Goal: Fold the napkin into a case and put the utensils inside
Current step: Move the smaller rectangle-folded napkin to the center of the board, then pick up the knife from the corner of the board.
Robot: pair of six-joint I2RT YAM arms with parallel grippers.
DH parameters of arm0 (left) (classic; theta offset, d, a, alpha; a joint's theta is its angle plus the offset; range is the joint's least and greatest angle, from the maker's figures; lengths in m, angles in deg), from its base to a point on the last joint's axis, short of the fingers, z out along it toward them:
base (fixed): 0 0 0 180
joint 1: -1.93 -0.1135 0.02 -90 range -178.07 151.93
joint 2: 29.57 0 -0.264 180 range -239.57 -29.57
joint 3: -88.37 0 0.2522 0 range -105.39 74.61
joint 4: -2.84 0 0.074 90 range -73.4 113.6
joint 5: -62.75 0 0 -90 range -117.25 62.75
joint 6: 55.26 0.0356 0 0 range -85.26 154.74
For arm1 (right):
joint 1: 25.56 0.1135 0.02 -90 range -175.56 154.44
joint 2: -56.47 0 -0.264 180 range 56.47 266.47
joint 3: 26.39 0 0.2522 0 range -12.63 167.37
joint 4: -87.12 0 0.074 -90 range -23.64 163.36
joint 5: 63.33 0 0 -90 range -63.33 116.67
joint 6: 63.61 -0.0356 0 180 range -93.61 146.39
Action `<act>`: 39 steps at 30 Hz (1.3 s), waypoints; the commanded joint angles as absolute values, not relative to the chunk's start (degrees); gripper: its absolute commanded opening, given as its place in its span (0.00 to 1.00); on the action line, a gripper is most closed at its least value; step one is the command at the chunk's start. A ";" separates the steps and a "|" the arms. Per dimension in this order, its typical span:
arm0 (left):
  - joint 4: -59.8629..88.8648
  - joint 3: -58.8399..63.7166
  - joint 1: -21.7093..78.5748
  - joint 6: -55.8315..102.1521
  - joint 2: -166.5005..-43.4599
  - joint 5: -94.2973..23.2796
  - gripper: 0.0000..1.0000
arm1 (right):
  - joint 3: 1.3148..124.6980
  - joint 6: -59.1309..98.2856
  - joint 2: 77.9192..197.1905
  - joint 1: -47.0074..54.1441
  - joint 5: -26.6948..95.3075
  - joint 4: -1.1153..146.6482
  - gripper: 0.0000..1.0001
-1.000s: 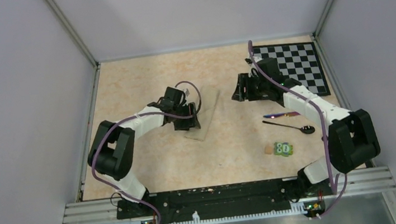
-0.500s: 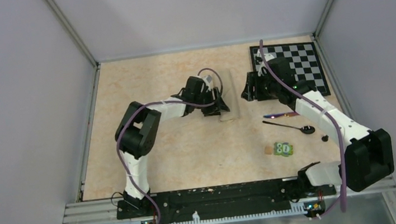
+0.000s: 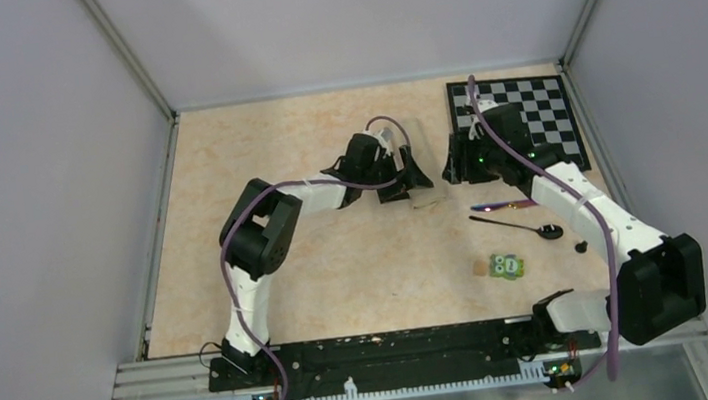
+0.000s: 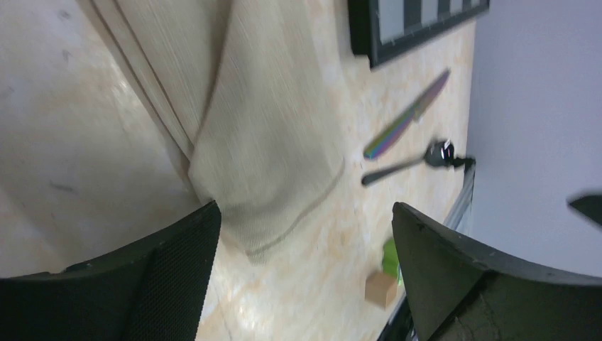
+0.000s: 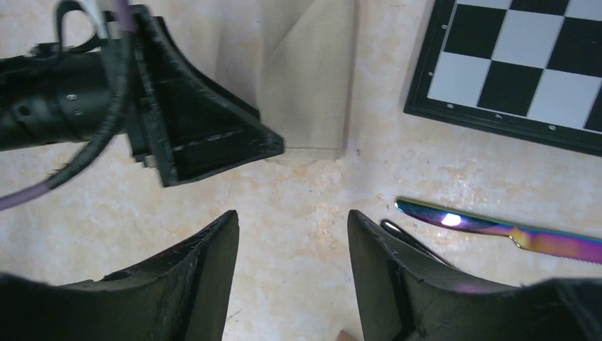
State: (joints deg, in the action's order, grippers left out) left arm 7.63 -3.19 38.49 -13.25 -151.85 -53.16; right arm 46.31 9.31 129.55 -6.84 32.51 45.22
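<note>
Toward the near right edge of the table (image 3: 339, 282), the spoon (image 3: 524, 228) and knife (image 3: 504, 206) lie side by side. Farther in, the folded napkin (image 5: 309, 78) lies mid-table. Your left gripper (image 4: 305, 234) is open over it, your right gripper (image 5: 292, 234) open just beside. The chessboard (image 3: 522, 120) fills the far right corner; your room is leftward.

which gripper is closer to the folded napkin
Left. The left gripper hangs open over one end of the napkin; the right gripper sits just beside it, off the cloth.
</note>
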 commanded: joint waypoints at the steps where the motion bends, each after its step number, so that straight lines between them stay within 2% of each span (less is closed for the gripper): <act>1: 2.32 1.13 38.48 -13.19 -143.46 -61.48 0.99 | 48.20 7.38 124.66 -10.42 29.33 41.68 0.60; 8: 12.04 5.28 37.80 -4.67 -123.22 -68.03 0.99 | 47.99 0.64 121.88 -15.87 27.19 35.43 0.66; 12: 24.62 8.21 35.61 5.31 -110.33 -61.59 0.99 | 49.33 -11.67 125.15 -19.73 22.10 29.10 0.71; 17: 32.29 11.39 30.15 11.47 -98.08 -53.84 0.99 | 49.20 -28.35 128.02 -23.38 15.63 22.86 0.69; 22: 34.26 12.42 26.71 13.56 -95.95 -48.13 0.99 | 50.55 -39.40 134.17 -24.29 17.91 23.00 0.68; 26: 35.52 11.66 26.41 16.35 -98.41 -47.13 0.99 | 51.76 -45.15 140.10 -24.26 18.28 22.52 0.62; 32: 37.77 11.41 25.09 19.94 -99.70 -46.37 0.99 | 56.49 -46.33 149.14 -24.31 16.14 20.62 0.60; 39: 40.68 11.20 25.11 22.63 -99.83 -42.25 0.99 | 55.10 -46.72 155.19 -25.15 15.59 23.29 0.57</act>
